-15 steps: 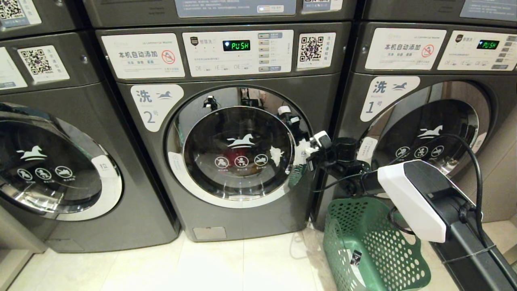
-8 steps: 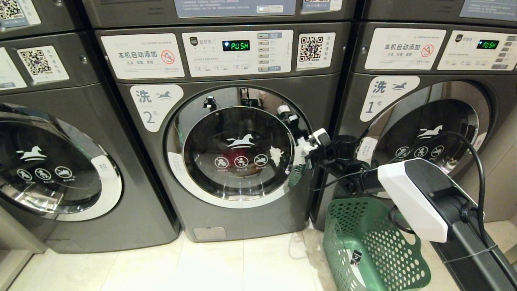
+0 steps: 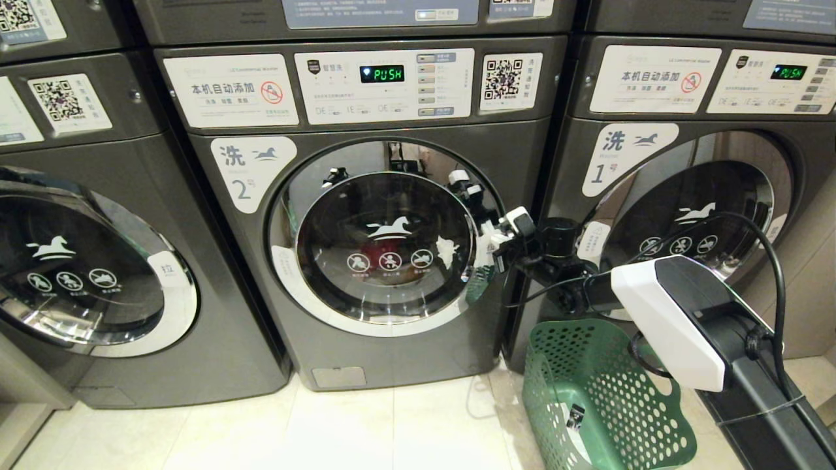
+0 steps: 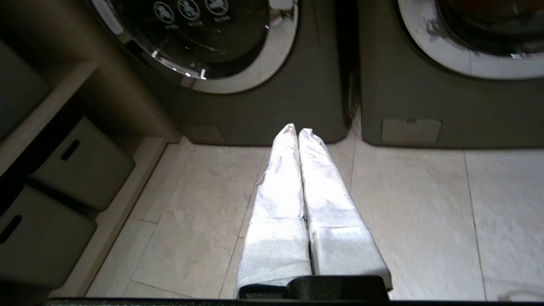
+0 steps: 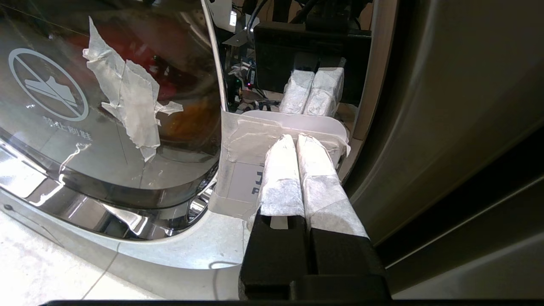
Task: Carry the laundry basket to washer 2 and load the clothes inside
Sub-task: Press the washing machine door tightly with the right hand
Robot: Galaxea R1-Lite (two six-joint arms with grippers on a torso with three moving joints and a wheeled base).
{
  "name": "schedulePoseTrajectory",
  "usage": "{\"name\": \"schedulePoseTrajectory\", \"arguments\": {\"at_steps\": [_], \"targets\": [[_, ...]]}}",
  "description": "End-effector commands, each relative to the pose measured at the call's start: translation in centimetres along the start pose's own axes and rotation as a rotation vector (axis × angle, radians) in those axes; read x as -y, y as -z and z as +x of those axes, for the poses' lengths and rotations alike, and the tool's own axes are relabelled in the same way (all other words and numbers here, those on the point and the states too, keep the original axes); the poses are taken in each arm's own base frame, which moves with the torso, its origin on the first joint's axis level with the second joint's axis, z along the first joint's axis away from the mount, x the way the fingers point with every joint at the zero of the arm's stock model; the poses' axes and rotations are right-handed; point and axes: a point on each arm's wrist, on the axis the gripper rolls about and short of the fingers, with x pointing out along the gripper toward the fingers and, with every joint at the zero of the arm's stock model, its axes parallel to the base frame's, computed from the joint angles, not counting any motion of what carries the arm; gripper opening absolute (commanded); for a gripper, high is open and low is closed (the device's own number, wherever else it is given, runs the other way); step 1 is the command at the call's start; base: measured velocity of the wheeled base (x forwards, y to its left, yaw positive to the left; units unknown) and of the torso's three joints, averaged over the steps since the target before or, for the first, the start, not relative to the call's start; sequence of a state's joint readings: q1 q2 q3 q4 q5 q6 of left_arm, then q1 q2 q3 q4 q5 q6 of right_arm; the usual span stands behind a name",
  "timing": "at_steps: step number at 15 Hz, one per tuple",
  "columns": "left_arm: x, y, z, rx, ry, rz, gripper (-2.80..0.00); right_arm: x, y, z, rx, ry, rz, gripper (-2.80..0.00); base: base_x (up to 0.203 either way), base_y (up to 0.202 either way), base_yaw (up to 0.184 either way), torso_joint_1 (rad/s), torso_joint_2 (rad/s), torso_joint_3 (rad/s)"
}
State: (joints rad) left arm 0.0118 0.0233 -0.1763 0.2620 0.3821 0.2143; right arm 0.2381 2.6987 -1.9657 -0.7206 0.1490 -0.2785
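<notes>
Nothing has shifted but the left arm. Right pincer (image 3: 501, 243), tips together and empty, rests against the white pull tab (image 5: 280, 140) at the right rim of washer 2 (image 3: 385, 235); the door looks shut. Laundry basket (image 3: 601, 398) stands on the floor below the right arm; left pincer (image 4: 297, 131), also closed, hangs low

Pale tiled floor (image 3: 366, 424) runs beneath a row of dark grey washers. Left of them, a low shelf (image 4: 46, 106) holds grey storage bins (image 4: 80, 165).
</notes>
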Motion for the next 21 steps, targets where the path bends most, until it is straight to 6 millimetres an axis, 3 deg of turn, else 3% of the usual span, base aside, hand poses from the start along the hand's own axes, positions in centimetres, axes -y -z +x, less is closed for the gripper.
{"name": "schedulePoseTrajectory", "arguments": {"at_steps": [1, 7, 21], "targets": [[0.3, 0.3, 0.5, 0.081, -0.024, -0.037, -2.80, -0.1, -0.1, 0.0, 0.004, -0.001, -0.003, -2.80, 0.000, 0.000, 0.000, 0.000, 0.00, 0.000], [1.6, 0.9, 1.0, 0.197, 0.370, -0.041, -2.80, 0.1, -0.6, -0.1, 0.014, 0.004, -0.004, -2.80, 0.000, 0.000, 0.000, 0.000, 0.00, 0.000], [1.8, 1.3, 1.2, 0.179, 0.385, -0.085, -2.80, -0.5, -0.9, 0.0, 0.019, -0.005, -0.005, -2.80, 0.000, 0.000, 0.000, 0.000, 0.00, -0.026]]}}
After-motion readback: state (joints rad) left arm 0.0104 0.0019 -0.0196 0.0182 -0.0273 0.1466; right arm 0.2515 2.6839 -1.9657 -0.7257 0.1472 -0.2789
